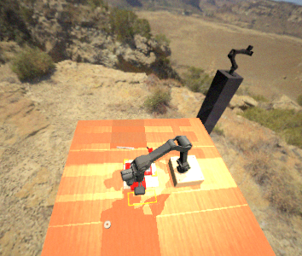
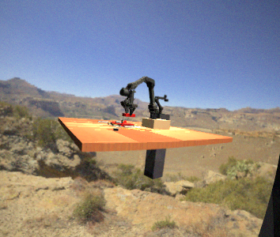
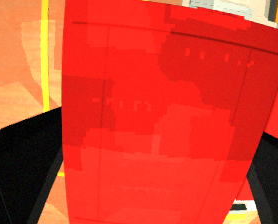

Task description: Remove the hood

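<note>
The hood (image 2: 128,115) (image 3: 155,100) is a flat red panel. My gripper (image 2: 129,113) (image 3: 160,128) is shut on it, with one black finger on each side in the wrist view. In the exterior view the hood hangs level, well above the table and clear of the red toy car (image 2: 125,124) (image 1: 128,165). The arm covers much of the car in the top view. The marked area (image 1: 129,200) is a yellow outline on the near side of the car; one yellow line (image 3: 45,60) shows left of the hood in the wrist view. The hand hangs near its far edge.
The arm stands on a pale block (image 1: 190,178) (image 2: 156,123) right of the car. A small round ring (image 1: 105,224) lies nearer the front. A thin white rod (image 1: 125,148) and a small red piece (image 1: 150,149) lie beyond the car. A black pillar (image 1: 219,96) stands behind the table.
</note>
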Action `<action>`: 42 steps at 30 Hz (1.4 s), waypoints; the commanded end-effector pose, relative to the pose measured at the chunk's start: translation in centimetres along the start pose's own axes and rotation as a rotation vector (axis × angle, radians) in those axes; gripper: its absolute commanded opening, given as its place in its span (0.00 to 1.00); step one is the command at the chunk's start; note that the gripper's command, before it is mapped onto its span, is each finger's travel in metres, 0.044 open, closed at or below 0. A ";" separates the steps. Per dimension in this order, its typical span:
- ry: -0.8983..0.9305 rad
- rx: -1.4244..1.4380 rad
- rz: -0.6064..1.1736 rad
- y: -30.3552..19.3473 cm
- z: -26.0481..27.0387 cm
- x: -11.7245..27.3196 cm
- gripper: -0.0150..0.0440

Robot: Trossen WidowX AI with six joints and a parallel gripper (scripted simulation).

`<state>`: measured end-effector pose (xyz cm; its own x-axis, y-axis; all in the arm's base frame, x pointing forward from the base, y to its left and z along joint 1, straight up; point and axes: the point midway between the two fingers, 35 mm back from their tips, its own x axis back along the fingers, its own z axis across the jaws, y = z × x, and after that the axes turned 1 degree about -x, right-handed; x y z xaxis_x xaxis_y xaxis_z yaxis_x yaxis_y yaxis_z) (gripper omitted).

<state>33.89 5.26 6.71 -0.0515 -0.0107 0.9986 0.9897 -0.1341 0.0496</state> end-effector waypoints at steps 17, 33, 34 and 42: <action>-0.001 -0.003 0.009 -3.0 5.0 -0.1 0.25; -0.001 -0.003 0.009 -2.9 5.1 -1.1 0.25; -0.001 -0.003 0.009 -2.9 5.1 -1.1 0.25; -0.001 -0.003 0.009 -2.9 5.1 -1.6 0.25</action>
<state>31.97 10.78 5.41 -0.0479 -0.0161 0.9987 0.9903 -0.1317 0.0454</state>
